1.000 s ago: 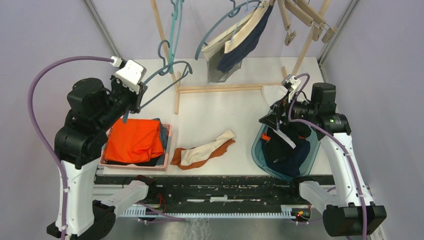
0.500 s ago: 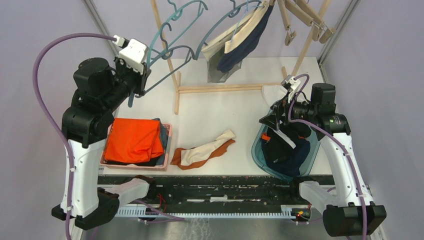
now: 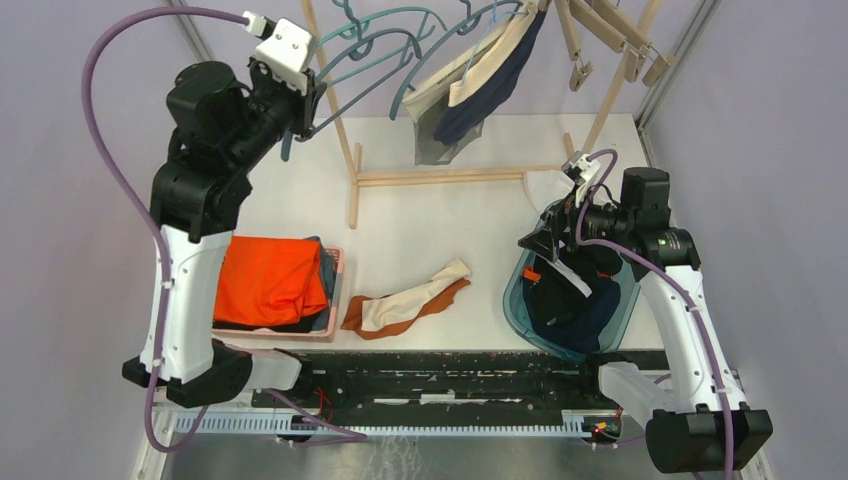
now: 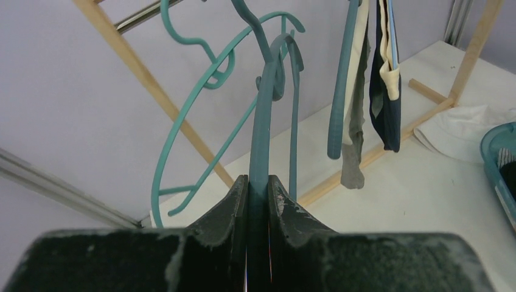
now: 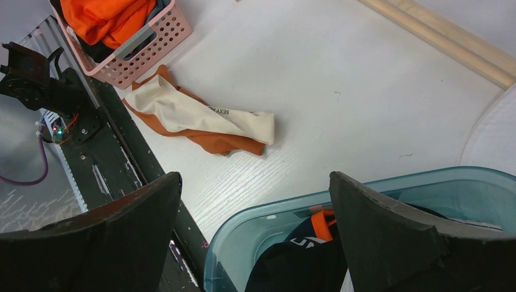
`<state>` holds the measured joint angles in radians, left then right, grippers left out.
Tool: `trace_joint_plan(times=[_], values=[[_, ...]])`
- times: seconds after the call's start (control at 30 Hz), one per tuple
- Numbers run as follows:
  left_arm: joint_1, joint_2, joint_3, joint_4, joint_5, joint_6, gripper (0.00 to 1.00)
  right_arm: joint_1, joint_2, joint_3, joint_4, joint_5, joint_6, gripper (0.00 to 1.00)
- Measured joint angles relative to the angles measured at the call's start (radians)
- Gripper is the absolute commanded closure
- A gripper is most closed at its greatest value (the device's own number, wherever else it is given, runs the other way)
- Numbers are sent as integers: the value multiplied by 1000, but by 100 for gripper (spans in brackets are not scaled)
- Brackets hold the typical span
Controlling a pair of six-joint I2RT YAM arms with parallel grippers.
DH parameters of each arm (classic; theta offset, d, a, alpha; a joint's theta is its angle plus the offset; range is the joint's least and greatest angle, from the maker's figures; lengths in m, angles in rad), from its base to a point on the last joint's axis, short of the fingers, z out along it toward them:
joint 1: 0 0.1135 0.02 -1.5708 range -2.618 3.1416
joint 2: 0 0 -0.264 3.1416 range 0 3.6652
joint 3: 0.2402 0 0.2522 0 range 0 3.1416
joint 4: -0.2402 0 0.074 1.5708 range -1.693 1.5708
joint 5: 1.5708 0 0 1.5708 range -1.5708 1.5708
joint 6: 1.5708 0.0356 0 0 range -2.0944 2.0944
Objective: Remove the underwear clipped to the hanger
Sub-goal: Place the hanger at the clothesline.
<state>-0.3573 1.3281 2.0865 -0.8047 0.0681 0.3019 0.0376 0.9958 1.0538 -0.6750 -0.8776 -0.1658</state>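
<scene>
Right, left jaws pressed together on the flat shaft of an empty teal hanger point(image 4: 261, 121), held up in the air by the left gripper. Right jaws spread wide, nothing between them, hovering at the rim of the teal bin point(image 5: 377, 182), which has dark pieces in it. The clipped underwear point(image 4: 384, 91), in cream, navy and grey, hangs off a second hanger point(image 4: 338, 121), ahead and right of the left jaws and well apart from the right jaws. One cream-and-orange piece point(image 5: 201, 118) lies on the surface ahead and left of the right jaws. Likely handling: light, limp cloth with stretchy waistbands, and the hanger should swing when tugged. Best hold is probably the free lower edge, pinched as bunched fabric and pulled down. Clip points are too hidden to place.
</scene>
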Motion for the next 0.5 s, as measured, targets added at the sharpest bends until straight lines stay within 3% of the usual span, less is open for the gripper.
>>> trace_joint_plan(times=[0.5], values=[[-167,169,-33,314,-212,75,97,0,-6,-6,0,4,-19,0]])
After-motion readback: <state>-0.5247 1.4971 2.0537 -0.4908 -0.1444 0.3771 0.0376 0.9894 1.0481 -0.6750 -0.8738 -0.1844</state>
